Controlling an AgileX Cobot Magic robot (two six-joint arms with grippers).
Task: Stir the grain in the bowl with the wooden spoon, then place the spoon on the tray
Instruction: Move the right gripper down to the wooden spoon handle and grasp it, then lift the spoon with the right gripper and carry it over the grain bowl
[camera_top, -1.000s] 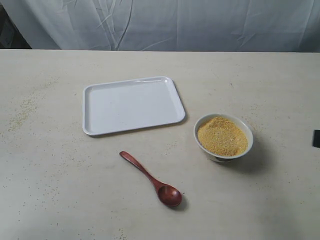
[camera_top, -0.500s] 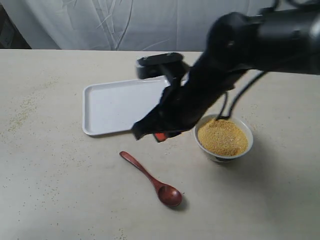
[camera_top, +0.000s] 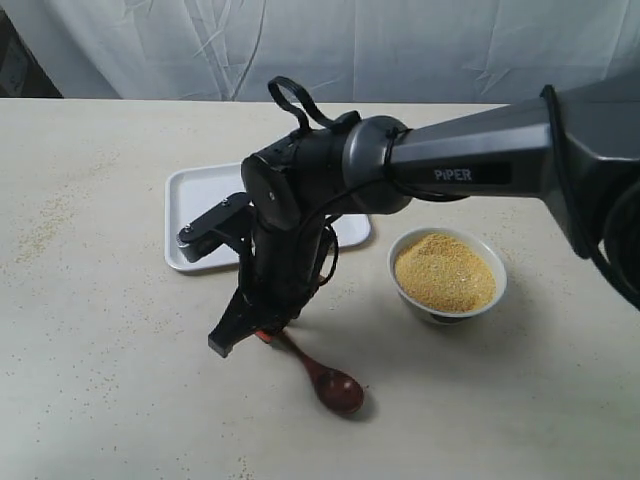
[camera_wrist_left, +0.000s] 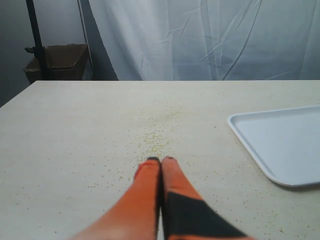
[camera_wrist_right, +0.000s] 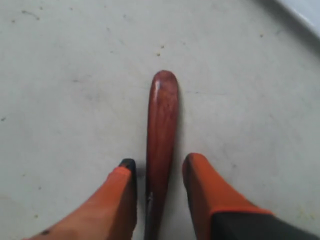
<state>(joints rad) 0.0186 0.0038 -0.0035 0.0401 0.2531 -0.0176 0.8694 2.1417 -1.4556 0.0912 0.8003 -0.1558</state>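
Note:
The wooden spoon (camera_top: 335, 388) lies on the table in front of the tray (camera_top: 200, 205), handle pointing toward it. My right gripper (camera_top: 246, 338) reaches across from the right and is down over the handle end. In the right wrist view it (camera_wrist_right: 160, 161) is open, one orange finger on each side of the spoon handle (camera_wrist_right: 162, 110), with small gaps to it. To the right stands the white bowl (camera_top: 430, 312), heaped with golden grain (camera_top: 445, 272). My left gripper (camera_wrist_left: 161, 160) is shut and empty, well above the table left of the tray (camera_wrist_left: 285, 145); the exterior view does not show it.
Loose grains lie scattered on the table ahead of the left gripper (camera_wrist_left: 160, 135) and at the far left (camera_top: 40, 230). White cloth hangs behind the table. The right arm (camera_top: 470, 165) spans the scene above the bowl and covers part of the tray.
Earlier only the tip of an arm was in the exterior view. The right arm swept in from the right, crossed above the tray and bowl, and came down around the spoon's handle.

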